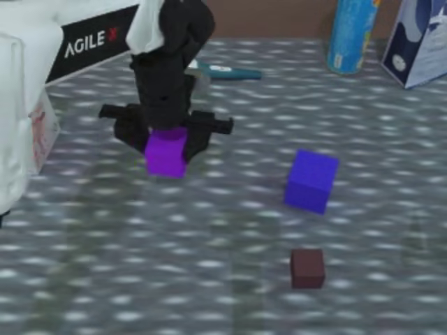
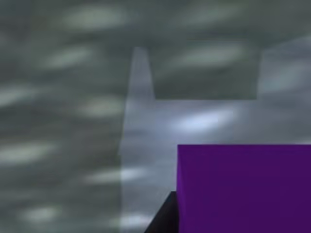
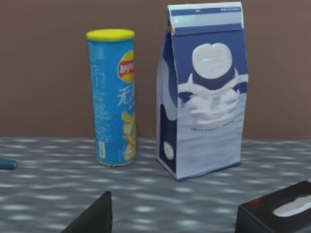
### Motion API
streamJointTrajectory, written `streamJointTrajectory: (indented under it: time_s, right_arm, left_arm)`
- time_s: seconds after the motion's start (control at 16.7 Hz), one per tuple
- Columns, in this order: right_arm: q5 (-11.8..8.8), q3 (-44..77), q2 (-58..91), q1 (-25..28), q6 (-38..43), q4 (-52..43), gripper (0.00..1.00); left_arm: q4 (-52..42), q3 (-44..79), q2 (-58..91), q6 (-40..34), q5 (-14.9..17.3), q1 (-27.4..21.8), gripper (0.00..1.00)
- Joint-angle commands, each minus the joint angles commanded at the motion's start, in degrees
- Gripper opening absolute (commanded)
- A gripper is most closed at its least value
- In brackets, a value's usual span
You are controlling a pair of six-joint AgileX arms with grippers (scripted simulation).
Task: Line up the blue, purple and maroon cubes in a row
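Left end effector (image 1: 167, 143) was clamped on the purple cube (image 1: 166, 153), left of the counter's (image 1: 209, 293) centre toward its far edge. Blue cube (image 1: 311, 181) sat right of centre; maroon cube (image 1: 307, 268) just nearer the front edge. Judgement: carry it level, set it down square in line with those two. All three cubes matte, sharp-edged; counter mottled grey. Right end effector's state: cannot tell.
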Motion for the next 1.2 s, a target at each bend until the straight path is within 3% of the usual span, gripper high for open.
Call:
streamJointTrajectory:
  time_s: [0.3,0.54,0.96,1.2]
  right_arm:
    - [0.0,0.0,0.0,0.0,0.0,0.0,1.0]
    - [0.0,0.0,0.0,0.0,0.0,0.0,1.0]
    - [0.0,0.0,0.0,0.0,0.0,0.0,1.0]
    - [0.0,0.0,0.0,0.0,0.0,0.0,1.0]
  left_arm:
    - [0.9,-6.7,-4.7,-22.2,-0.3,-13.5,0.0]
    - [2.0,-10.8,-8.5,-32.8,-0.6,-21.4,0.0]
    - [2.5,-11.5,-9.1,-34.3,-0.7,-22.7,0.0]
    - [8.6,-15.5,-7.1,-34.3,-0.7,-22.7,0.0]
